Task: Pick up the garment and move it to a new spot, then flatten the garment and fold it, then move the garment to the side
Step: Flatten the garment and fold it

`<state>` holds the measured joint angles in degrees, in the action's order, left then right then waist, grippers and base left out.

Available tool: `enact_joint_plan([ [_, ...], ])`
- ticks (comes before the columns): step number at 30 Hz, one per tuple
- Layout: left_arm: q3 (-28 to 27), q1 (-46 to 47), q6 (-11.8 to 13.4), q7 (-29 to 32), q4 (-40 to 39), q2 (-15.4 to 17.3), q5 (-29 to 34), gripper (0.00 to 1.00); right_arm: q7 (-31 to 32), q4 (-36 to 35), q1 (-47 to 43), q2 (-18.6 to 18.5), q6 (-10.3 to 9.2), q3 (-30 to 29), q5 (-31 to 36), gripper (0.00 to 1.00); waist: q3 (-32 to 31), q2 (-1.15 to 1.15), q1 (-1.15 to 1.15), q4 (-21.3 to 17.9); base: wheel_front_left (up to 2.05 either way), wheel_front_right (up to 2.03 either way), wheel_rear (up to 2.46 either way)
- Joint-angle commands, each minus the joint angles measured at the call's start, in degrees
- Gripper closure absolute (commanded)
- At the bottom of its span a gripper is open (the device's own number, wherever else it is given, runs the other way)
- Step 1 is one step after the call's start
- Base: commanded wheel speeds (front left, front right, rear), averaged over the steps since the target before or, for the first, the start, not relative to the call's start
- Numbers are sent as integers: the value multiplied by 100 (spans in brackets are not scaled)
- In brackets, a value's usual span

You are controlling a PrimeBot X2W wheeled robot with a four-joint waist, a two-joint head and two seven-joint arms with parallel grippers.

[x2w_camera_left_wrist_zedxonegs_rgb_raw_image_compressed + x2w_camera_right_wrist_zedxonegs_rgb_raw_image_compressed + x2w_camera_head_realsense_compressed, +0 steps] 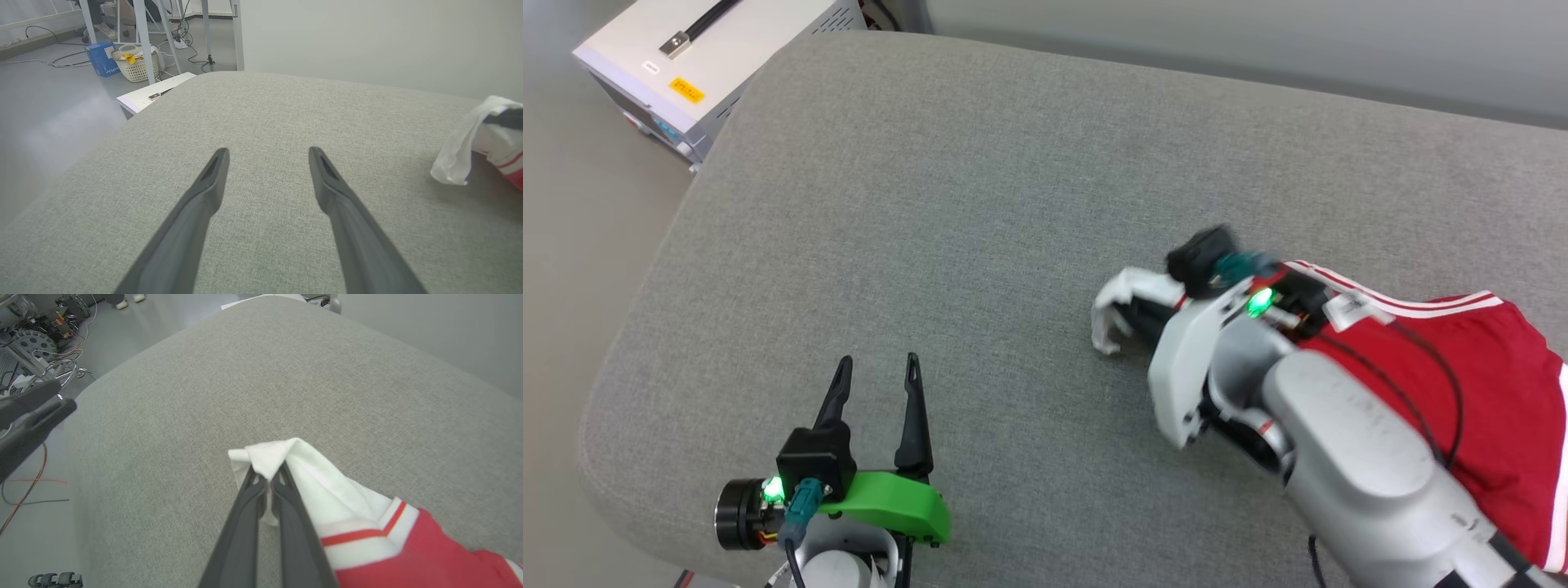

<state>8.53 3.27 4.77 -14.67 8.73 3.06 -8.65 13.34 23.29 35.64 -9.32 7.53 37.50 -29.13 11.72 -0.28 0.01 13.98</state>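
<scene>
Right fingers (282, 490) pinch only the sleeve tip of the T-shirt (1503, 408), 4 o'clock; the hold may slip under drag. Left fingers (212, 179) spread, empty.

A grey fabric-covered desk (947, 204) with rounded corners stands before a plain pale wall (367, 36) in even light. A white boxy case (727, 49) with a black handle sits just beside one corner. Farther off, a white woven basket (137, 70) and a blue carton (100, 61) rest on the smooth grey floor (49, 106).
</scene>
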Motion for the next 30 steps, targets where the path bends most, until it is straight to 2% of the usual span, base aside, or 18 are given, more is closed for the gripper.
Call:
enact_joint_plan([
  [1,18,129,33,-33,0,-18,-26,0,27,241,59,45,-4,282,-14,100,63,28,-1,52,0,0,0],
  [7,50,167,57,-33,6,-18,-51,0,406,948,-183,-20,-4,1604,-538,100,93,28,-1,95,0,0,0],
  [10,11,153,66,-33,7,-18,-37,0,446,1043,-208,-120,-4,1982,-818,100,74,28,-1,43,0,0,0],
  [13,-22,143,47,-33,32,-18,4,0,138,1143,-128,-140,-4,2067,-983,100,6,28,-1,-49,0,0,0],
  [14,-25,141,35,-33,41,-18,15,0,-9,1175,-101,-139,-4,2050,-988,63,-27,28,-1,-72,0,0,0],
  [15,-29,136,21,-33,52,-18,32,0,-222,1203,-81,-139,-4,2017,-973,11,-78,28,-1,-97,0,0,0],
  [16,-42,125,11,-33,59,-18,47,0,-440,1208,-79,-143,-4,1997,-937,0,-142,28,-1,-129,0,0,0],
  [20,-108,29,-35,-33,67,-18,124,0,-1211,1063,-227,-240,-4,1797,-795,0,-396,28,-1,-239,0,0,0],
  [23,-193,-100,-65,-33,47,-18,196,0,-1762,810,-503,-375,-4,1386,-664,0,-586,28,-1,-359,0,0,0],
  [26,-280,-214,-99,-33,15,-18,253,0,-2114,477,-879,-514,-4,809,-543,0,-728,28,-1,-490,0,0,0],
  [30,-351,-279,-161,-33,-39,-18,322,0,-2426,86,-1394,-653,-4,-182,-50,0,-835,28,-1,-626,0,0,0],
])
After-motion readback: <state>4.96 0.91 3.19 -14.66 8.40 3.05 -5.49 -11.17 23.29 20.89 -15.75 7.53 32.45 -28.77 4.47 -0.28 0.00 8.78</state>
